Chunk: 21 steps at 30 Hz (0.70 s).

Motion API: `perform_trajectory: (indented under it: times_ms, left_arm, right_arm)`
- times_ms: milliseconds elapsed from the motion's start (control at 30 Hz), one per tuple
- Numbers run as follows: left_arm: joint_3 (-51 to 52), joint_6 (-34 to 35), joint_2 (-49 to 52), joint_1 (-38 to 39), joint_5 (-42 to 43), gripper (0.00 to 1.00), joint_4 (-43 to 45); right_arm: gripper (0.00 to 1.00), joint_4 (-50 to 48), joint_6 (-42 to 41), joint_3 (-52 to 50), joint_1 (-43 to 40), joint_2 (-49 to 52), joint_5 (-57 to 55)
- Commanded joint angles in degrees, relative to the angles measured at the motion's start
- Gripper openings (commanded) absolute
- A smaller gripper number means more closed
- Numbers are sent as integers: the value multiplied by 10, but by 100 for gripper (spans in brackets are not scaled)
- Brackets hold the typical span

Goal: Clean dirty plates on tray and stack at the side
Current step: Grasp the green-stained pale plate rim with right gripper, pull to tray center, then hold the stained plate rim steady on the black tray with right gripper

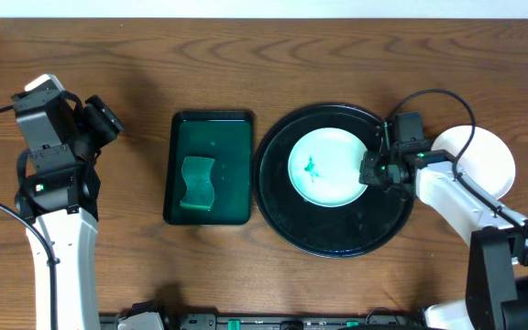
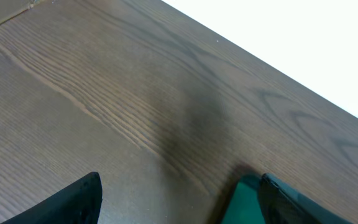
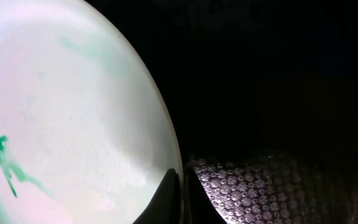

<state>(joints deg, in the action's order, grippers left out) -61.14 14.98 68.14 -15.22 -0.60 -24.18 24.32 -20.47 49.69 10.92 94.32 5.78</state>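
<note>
One smeared plate point(image 1: 330, 156) sits pinched by the right tool point(image 3: 181, 186).

Showing dark brown wood-grain table point(image 1: 200, 55) filling almost all of overhead view. Ending at far edge against narrow white strip point(image 1: 337, 7), wall or floor, not telling which. Getting soft even light, throwing faint blurry shadows on wood at left. Blowing out white past table edge in left wrist view.

White plate point(image 1: 337, 154) bears a green smear point(image 1: 312, 169); tray point(image 1: 333, 236) black, perhaps dimpled.
</note>
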Motion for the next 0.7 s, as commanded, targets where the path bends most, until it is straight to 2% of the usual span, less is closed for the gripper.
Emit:
perform_trajectory:
  times_ms: [0,267,400,533,667]
  left_arm:
    - [-1,1,0,-2,-5,80,-1]
    - [0,1,0,-2,-5,80,-10]
    - [0,1,0,-2,-5,80,-12]
    - [0,1,0,-2,-5,80,-12]
    - [0,1,0,-2,-5,80,-12]
  right_arm:
    - [3,-3,-5,-4,19,-3,-15]
    - [6,-3,0,-4,21,-3,-24]
    - [11,-4,16,-4,23,-3,-24]
    - [25,-16,60,-4,23,-3,-24]
    - [47,-34,90,-4,23,-3,-24]
